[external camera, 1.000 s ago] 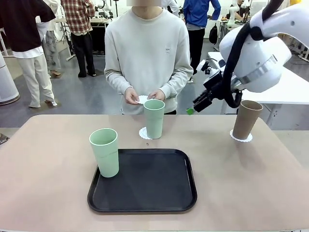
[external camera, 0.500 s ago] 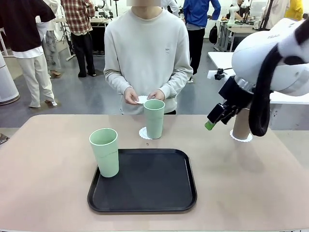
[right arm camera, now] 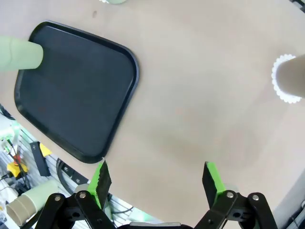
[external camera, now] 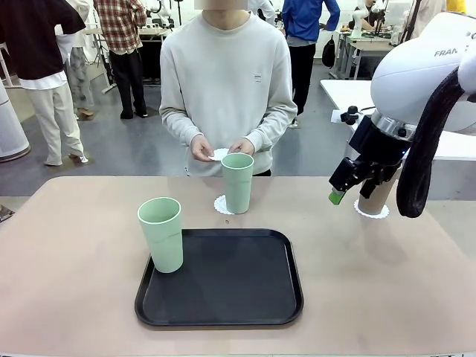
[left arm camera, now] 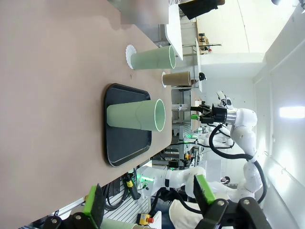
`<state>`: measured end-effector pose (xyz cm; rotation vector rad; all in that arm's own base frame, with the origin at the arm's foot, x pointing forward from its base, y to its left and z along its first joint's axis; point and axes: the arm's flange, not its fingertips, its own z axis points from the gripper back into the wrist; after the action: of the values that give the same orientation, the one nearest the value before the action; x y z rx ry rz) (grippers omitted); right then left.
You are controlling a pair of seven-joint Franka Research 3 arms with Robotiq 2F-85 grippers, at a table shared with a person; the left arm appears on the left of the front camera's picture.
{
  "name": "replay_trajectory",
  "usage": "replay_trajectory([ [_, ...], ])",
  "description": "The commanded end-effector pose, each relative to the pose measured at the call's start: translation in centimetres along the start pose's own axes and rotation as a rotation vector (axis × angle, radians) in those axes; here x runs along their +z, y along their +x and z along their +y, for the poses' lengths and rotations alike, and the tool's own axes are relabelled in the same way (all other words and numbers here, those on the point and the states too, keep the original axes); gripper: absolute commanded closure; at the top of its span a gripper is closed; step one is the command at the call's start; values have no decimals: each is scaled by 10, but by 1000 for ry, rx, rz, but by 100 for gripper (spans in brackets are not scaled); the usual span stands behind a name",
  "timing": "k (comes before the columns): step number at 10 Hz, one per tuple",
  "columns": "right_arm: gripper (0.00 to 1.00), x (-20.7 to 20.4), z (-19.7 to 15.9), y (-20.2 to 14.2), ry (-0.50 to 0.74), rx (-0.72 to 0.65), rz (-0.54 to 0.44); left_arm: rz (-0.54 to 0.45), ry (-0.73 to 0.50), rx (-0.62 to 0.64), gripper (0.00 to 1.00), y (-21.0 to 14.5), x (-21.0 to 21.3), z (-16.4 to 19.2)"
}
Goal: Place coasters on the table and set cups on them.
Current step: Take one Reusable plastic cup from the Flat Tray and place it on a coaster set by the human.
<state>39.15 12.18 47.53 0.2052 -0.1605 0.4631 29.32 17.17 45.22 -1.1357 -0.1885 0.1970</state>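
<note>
I'm looking out over a robotics lab or open test hall, no doubt about it. My white right arm [external camera: 416, 82] hangs in at three o'clock over the beige table [external camera: 74, 260]. Beyond the person in the grey sweatshirt [external camera: 227, 82] at twelve o'clock there's a wide grey floor [external camera: 126, 149], with people standing about [external camera: 119, 30] at ten and eleven o'clock and work desks [external camera: 372, 48] at one. A glossy white table [external camera: 346, 93] sits at two o'clock, and my left wrist camera picks up an aluminium frame [left arm camera: 66, 207], loose black cables [left arm camera: 112, 198] and a red stop button [left arm camera: 144, 219] below the table edge.
</note>
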Motion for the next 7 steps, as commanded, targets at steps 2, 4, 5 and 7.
replay_trajectory([
  [2, 0, 2, 4, 2, 33, 16, -36, -4, -8, -6, 0, -1, 1, -1],
  [4, 0, 2, 4, 2, 33, 16, -36, -4, -8, -6, 0, -1, 1, -1],
  [5, 0, 2, 4, 2, 33, 16, -36, -4, -8, -6, 0, -1, 1, -1],
  [7, 0, 2, 4, 2, 33, 16, -36, -4, -8, -6, 0, -1, 1, -1],
])
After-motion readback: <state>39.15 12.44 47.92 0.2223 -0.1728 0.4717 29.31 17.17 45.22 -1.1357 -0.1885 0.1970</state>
